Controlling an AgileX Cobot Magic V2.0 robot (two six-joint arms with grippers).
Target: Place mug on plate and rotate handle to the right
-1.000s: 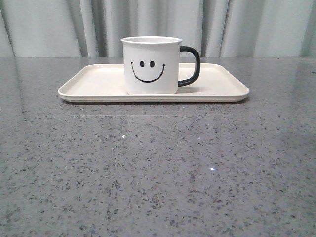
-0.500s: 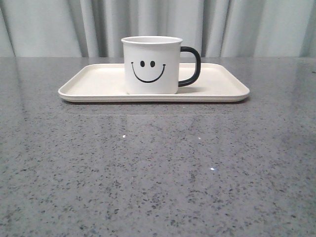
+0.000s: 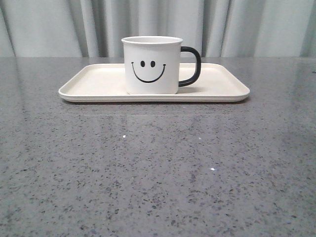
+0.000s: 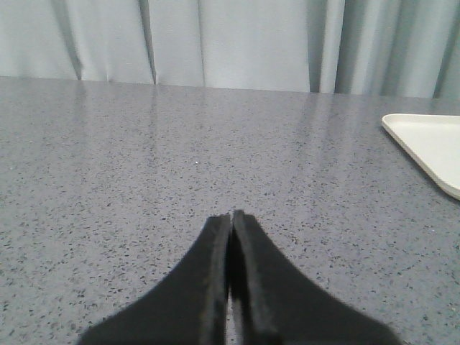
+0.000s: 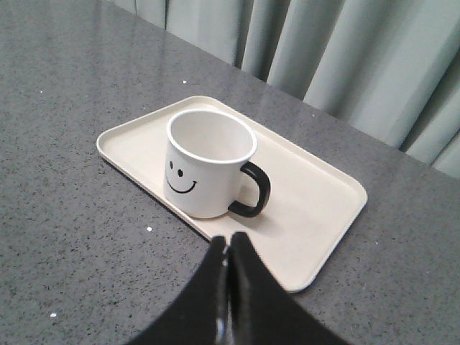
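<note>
The mug (image 3: 151,64) stands upright on the plate (image 3: 222,89), handle (image 3: 191,66) to the right. The fingers of left gripper (image 4: 231,216) and right gripper (image 5: 229,239) are pressed together, holding nothing. Risk seems small: a careless arm movement could knock the mug.

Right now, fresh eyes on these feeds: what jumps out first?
The white mug with the black smiley face, standing upright near the middle of the cream plate at the far side of the grey speckled table. Its black handle points to the robot's right. Both the left gripper and the right gripper are shut and empty, clear of the mug.
</note>
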